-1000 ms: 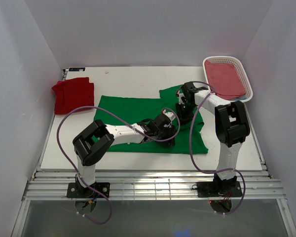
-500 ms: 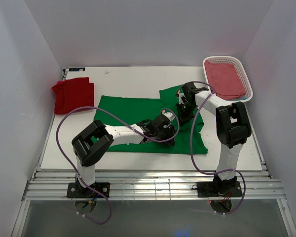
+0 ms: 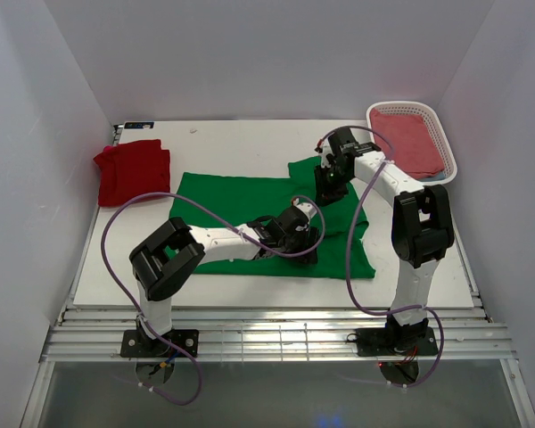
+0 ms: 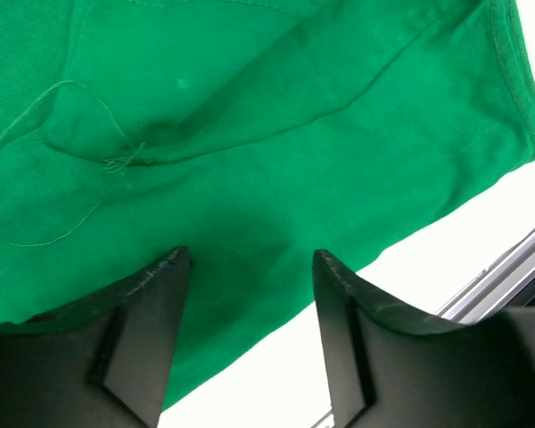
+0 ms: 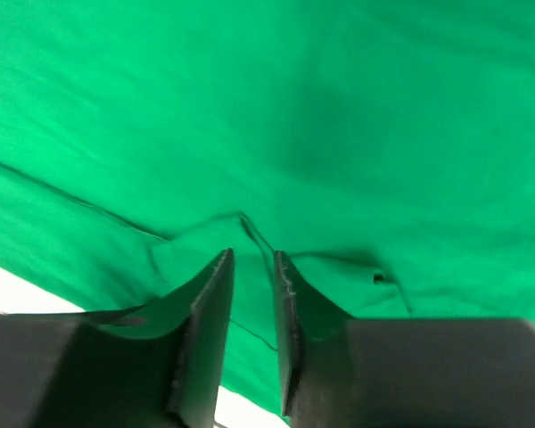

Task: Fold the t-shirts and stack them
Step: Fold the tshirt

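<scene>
Right gripper [image 5: 254, 257] shifted back over green shirt [image 3: 241, 198], narrowly open; left gripper [image 4: 250, 256] wide open; cloth contact unclear.

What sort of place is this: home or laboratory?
Probably a robotics lab test cell: two robot arms mounted at a white table, plain white walls around it, and a green t-shirt laid out.

"What can you count on the table [image 3: 241, 134]?"

"One green shirt [image 3: 241, 198] in the middle and one red shirt [image 3: 132, 169] far left. That makes two."

"Any baskets?"

"One basket [image 3: 447, 171], far right, with one pink cloth [image 3: 406, 141] inside."

"And robot arms?"

"Two: one left arm [image 3: 165, 259], one right arm [image 3: 419, 227]."
</scene>
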